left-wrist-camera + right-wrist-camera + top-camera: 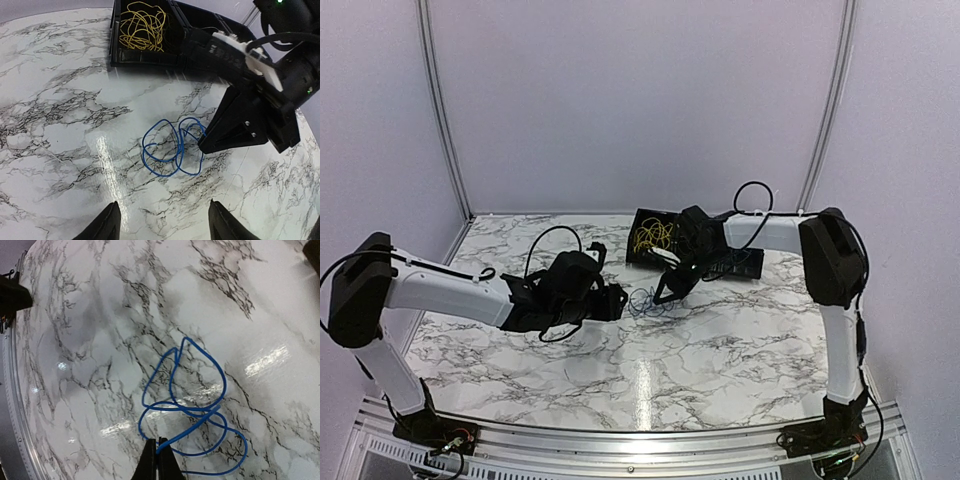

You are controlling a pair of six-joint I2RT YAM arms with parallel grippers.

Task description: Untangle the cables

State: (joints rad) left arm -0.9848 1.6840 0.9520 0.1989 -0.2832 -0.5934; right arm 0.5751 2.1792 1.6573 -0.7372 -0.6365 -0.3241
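A blue cable (645, 302) (178, 150) (190, 409) lies in loose overlapping loops on the marble table, in front of a black tray (642, 258) (150, 59). My right gripper (663, 294) (201, 148) (157, 442) reaches down from the tray side, shut on a strand at the edge of the blue loops. My left gripper (620, 301) (165, 206) hovers open just left of the coil, nothing between its fingers. A yellow cable (653, 236) (142, 27) sits tangled in the tray's left compartment. I cannot make out a black cable.
The black tray stands at the back centre of the table, and my right arm (270, 75) hides its right part. A metal rail (620, 440) runs along the near edge. White walls close in the back and sides.
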